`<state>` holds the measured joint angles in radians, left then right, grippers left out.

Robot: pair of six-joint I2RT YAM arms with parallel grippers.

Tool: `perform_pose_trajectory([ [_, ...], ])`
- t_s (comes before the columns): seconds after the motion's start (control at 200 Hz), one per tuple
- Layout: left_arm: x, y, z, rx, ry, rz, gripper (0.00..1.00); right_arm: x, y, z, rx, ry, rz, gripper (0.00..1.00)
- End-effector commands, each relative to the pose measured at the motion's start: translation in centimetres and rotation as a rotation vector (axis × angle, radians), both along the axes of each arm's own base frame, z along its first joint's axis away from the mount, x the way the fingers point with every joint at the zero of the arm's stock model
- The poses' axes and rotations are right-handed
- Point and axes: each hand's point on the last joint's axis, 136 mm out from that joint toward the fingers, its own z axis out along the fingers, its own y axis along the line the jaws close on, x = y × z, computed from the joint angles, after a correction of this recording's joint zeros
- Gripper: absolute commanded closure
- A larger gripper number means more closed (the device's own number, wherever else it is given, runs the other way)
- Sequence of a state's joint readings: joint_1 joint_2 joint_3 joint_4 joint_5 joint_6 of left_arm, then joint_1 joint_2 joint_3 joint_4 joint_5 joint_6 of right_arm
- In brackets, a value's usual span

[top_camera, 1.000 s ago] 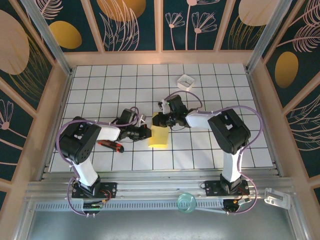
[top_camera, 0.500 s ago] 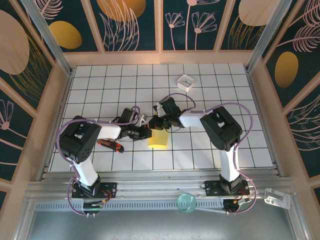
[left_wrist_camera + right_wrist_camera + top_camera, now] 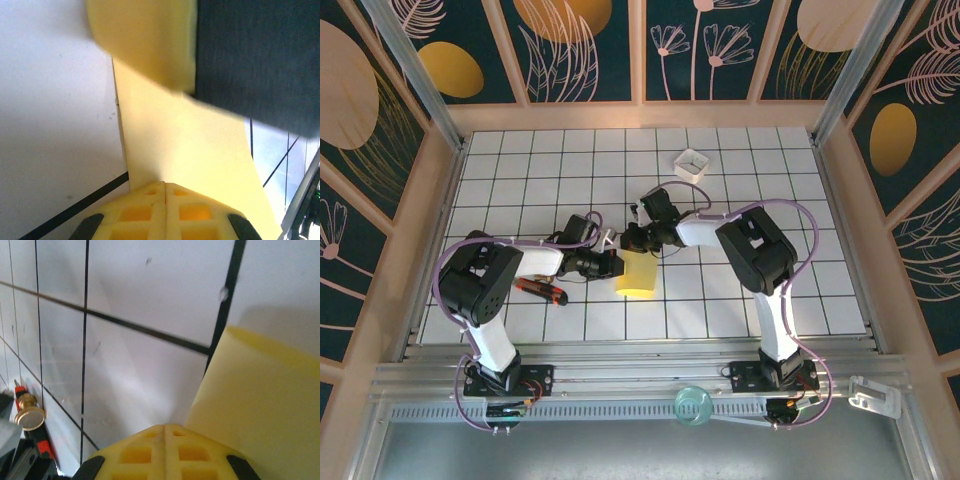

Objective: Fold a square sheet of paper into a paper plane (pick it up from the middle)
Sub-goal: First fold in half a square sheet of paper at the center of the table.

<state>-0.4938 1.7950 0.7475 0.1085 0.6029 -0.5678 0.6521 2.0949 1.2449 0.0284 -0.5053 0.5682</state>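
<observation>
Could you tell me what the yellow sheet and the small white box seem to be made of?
Yellow sheet: thin matte paper, apparently; it curves softly in the left wrist view. White box: probably card or plastic; thin walls, too small to tell.

Black-and-white jointed arms point(image 3: 485, 290), looping purple cables point(image 3: 800, 215), yellow grid-moulded gripper point(image 3: 165, 186) on each.

The paper point(image 3: 638, 277) is plain yellow. The counter point(image 3: 520, 170) is white with a black grid. The box point(image 3: 691, 163) is white; the tool point(image 3: 542, 290) red and black.
</observation>
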Motion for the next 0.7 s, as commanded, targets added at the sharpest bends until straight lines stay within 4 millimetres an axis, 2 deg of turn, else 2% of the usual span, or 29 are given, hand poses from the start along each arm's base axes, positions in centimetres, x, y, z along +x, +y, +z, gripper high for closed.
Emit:
perform_pose_trajectory([
  [0.0, -6.2, 7.7, -8.6, 0.406, 0.228, 0.035, 1.0, 3.1, -2.2, -1.7, -0.075, -0.013, -0.112, 1.0],
  [0.365, -6.5, 7.7, -8.8, 0.411, 0.231, 0.027, 1.0, 6.6, -3.9, -2.3, -0.104, -0.029, -0.194, 1.0],
  [0.696, -6.9, 7.5, -8.9, 0.408, 0.229, 0.021, 1.0, 8.0, -4.1, -3.4, -0.136, -0.041, -0.221, 1.0],
])
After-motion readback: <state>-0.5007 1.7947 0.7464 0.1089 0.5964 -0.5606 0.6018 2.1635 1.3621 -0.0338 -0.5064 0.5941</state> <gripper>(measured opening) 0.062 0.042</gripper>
